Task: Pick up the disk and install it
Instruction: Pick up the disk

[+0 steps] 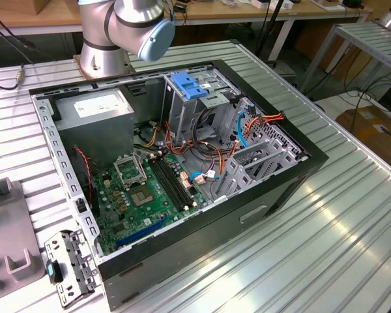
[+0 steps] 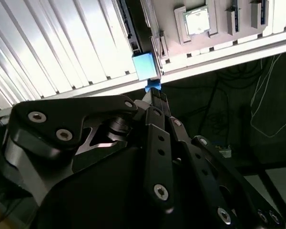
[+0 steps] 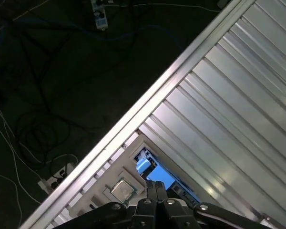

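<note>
While the disk [image 2: 144,66] is seen in both wrist views, lying at the desk [image 2: 62,52] edge, the pickup step is judged in hand and not yet made. The fingers [image 2: 156,102] appear pressed together, empty, just off its blue end. A grasp would call for them to be spread across the carrier. A chip [image 2: 197,20] in a grey tray [image 2: 214,40] is noted just beside; open floor [image 3: 62,71] lies past the edge. The case [image 1: 182,163] is seen mid-frame in the exterior view.

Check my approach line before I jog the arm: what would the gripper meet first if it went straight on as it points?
Most likely the disk, at its blue carrier end: in both wrist views it lies directly ahead of the gripper, near the table edge. The gap between them I cannot judge.
</note>
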`<state>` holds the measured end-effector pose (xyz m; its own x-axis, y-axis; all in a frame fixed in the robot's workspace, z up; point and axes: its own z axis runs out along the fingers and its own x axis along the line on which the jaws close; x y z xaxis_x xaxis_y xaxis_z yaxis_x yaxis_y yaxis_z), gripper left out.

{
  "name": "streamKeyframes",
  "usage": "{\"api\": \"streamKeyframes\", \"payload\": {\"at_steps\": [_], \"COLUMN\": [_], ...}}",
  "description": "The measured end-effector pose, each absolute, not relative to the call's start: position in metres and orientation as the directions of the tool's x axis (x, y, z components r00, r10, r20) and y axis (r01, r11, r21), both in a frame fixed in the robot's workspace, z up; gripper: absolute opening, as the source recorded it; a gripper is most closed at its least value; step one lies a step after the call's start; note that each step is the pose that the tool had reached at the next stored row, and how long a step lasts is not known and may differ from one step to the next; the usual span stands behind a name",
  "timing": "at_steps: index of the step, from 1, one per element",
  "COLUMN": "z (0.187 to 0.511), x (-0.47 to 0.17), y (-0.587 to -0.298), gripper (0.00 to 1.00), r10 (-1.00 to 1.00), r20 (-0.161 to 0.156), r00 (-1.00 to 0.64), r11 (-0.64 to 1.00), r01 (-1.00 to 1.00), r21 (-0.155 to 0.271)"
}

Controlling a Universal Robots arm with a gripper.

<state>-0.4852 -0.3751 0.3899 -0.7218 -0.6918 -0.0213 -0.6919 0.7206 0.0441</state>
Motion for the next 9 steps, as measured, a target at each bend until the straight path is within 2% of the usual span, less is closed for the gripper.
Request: {"api": "streamKeyframes", "payload": {"at_steps": [9], "z": [0.3896], "x": [-0.4849], "y": [-0.3751], "gripper": [0.11], "r10": [-0.792], "r20": [-0.021], "r00": [-0.61], "r11": [0.609], "r01": [-0.792], "r21": [0.044]}}
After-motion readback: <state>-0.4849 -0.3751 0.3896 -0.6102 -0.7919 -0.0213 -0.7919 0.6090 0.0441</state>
